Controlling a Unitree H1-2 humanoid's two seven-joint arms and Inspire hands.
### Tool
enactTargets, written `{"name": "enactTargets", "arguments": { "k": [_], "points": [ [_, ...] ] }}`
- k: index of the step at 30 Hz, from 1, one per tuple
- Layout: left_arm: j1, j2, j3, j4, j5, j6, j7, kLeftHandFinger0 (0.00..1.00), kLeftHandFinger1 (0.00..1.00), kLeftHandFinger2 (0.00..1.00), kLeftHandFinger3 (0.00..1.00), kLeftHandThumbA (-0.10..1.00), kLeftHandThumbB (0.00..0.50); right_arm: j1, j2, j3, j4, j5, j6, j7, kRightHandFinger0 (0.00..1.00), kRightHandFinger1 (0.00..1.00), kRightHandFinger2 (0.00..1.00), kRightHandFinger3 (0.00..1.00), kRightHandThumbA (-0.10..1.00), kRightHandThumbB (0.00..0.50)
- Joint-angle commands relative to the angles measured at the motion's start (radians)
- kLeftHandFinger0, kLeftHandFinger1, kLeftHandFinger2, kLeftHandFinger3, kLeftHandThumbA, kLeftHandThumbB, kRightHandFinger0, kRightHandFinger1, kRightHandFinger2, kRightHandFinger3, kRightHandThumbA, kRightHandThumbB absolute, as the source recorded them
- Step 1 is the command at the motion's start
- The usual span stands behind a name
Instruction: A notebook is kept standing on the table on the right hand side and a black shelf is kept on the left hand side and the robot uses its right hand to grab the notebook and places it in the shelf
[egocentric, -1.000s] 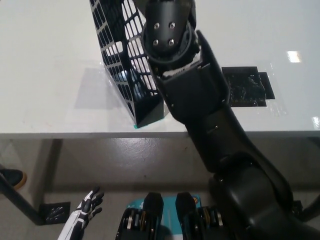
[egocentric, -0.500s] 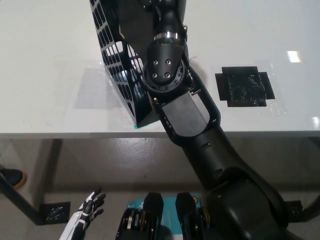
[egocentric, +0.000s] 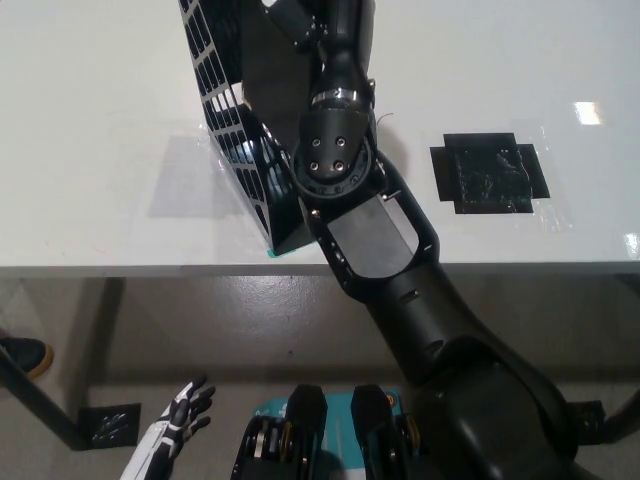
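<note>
At twelve o'clock, upper centre: the right hand (egocentric: 290, 18) is seen at the top edge, reached over the black shelf (egocentric: 240, 140); only part of it is in frame.
Change noted: against the picture of a second ago, the right arm (egocentric: 370, 240) has moved toward six o'clock, so that the wrist now lies over the shelf's open top; over the last half second the shift is slight.
Notebook: a flat dark panel (egocentric: 270, 70) is seen inside the shelf, just below the hand, and is judged to be the notebook, lowered or nearly lowered into the shelf. The identification is not certain.
Right hand state: whether it is grasping the notebook or has released it cannot be told.
Task standing: the placing step is judged to be close to its end; release and withdrawal remain.
Left hand (egocentric: 180, 415): resting at seven o'clock, below the surface's level, fingers spread and nothing held.
Edges: the shelf stands tilted with its lower corner touching the near edge of the surface (egocentric: 100, 150); a push toward six o'clock could tip it off.
Open room: bare surface lies at nine o'clock; a black tape patch (egocentric: 490, 172) lies at three o'clock, well apart. Withdrawal toward three o'clock is judged unobstructed.
</note>
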Motion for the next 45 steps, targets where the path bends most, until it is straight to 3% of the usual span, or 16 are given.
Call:
{"name": "enactTargets", "arguments": {
  "k": [1,5,7,8,9,10,11,12,13,16,20,27,31,36,40,45],
  "points": [
    [-0.017,0.021,-0.005,-0.018,0.001,-0.012,-0.014,1.00,1.00,1.00,1.00,1.00,0.449,-0.080,0.014,0.001,0.017,0.015,-0.111,-0.029,0.00,0.07,0.53,0.59,-0.10,0.100],
    [-0.017,0.017,-0.014,-0.014,0.011,-0.015,-0.012,1.00,1.00,1.00,1.00,1.00,0.439,-0.097,0.035,-0.004,0.047,0.022,-0.121,-0.057,0.00,0.04,0.52,0.61,-0.10,0.109],
    [-0.012,0.013,-0.022,-0.009,0.023,-0.026,-0.006,1.00,1.00,1.00,1.00,1.00,0.450,-0.110,0.052,-0.001,0.100,0.023,-0.155,-0.082,0.00,0.00,0.44,0.57,-0.10,0.110],
    [-0.011,0.014,-0.026,-0.012,0.028,-0.019,-0.005,1.00,1.00,1.00,1.00,1.00,0.468,-0.116,0.062,-0.008,0.123,0.042,-0.162,-0.069,0.04,0.10,0.53,0.66,-0.05,0.115],
    [-0.010,0.014,-0.028,-0.014,0.030,-0.016,-0.004,1.00,1.00,1.00,1.00,1.00,0.471,-0.118,0.066,-0.011,0.131,0.050,-0.165,-0.064,0.01,0.10,0.50,0.64,0.06,0.118],
    [-0.007,0.014,-0.030,-0.018,0.031,-0.019,-0.002,1.00,1.00,1.00,1.00,1.00,0.473,-0.118,0.065,0.009,0.166,0.068,-0.197,0.037,0.67,0.93,1.00,1.00,0.51,0.260],
    [-0.008,0.015,-0.031,-0.019,0.032,-0.019,-0.002,1.00,1.00,1.00,1.00,1.00,0.473,-0.118,0.063,0.013,0.172,0.071,-0.203,0.057,0.92,1.00,1.00,1.00,0.59,0.286],
    [-0.009,0.015,-0.031,-0.023,0.030,-0.015,-0.002,1.00,1.00,1.00,1.00,1.00,0.468,-0.116,0.059,0.027,0.176,0.077,-0.189,0.117,1.00,1.00,1.00,1.00,0.73,0.337],
    [-0.011,0.017,-0.028,-0.024,0.025,-0.010,-0.004,1.00,1.00,1.00,1.00,1.00,0.459,-0.113,0.055,0.038,0.174,0.080,-0.167,0.162,1.00,1.00,1.00,1.00,0.88,0.405],
    [-0.024,0.022,-0.027,-0.020,0.030,-0.012,-0.006,1.00,1.00,1.00,1.00,1.00,0.451,-0.116,0.044,0.054,0.184,0.063,-0.182,0.146,1.00,1.00,1.00,1.00,1.00,0.495],
    [-0.024,0.024,-0.031,-0.016,0.036,-0.021,-0.006,1.00,1.00,1.00,1.00,1.00,0.477,-0.104,0.038,0.056,0.149,0.058,-0.192,0.118,1.00,1.00,1.00,1.00,1.00,0.494],
    [-0.020,0.028,-0.036,-0.005,0.056,-0.037,-0.003,1.00,1.00,1.00,1.00,1.00,0.472,-0.098,0.029,0.061,0.110,0.047,-0.194,0.105,1.00,1.00,1.00,1.00,1.00,0.496],
    [-0.012,0.027,-0.039,-0.013,0.066,-0.035,-0.001,1.00,1.00,1.00,1.00,1.00,0.498,-0.078,0.012,0.065,0.039,0.045,-0.190,0.130,1.00,1.00,1.00,1.00,1.00,0.466],
    [-0.014,0.024,-0.033,-0.016,0.059,-0.030,0.000,1.00,1.00,1.00,1.00,1.00,0.486,-0.048,-0.052,0.076,-0.200,0.024,-0.116,0.193,1.00,1.00,1.00,1.00,1.00,0.471],
    [-0.020,0.017,-0.027,-0.017,0.060,-0.021,0.009,1.00,1.00,1.00,1.00,1.00,0.483,0.021,-0.158,0.086,-0.680,0.004,0.071,0.341,1.00,1.00,1.00,1.00,1.00,0.463],
    [-0.022,0.023,-0.023,-0.015,0.056,-0.019,0.006,1.00,1.00,1.00,1.00,1.00,0.476,0.122,-0.282,0.097,-1.109,0.024,0.184,0.482,1.00,1.00,1.00,1.00,1.00,0.481]
  ]
}}
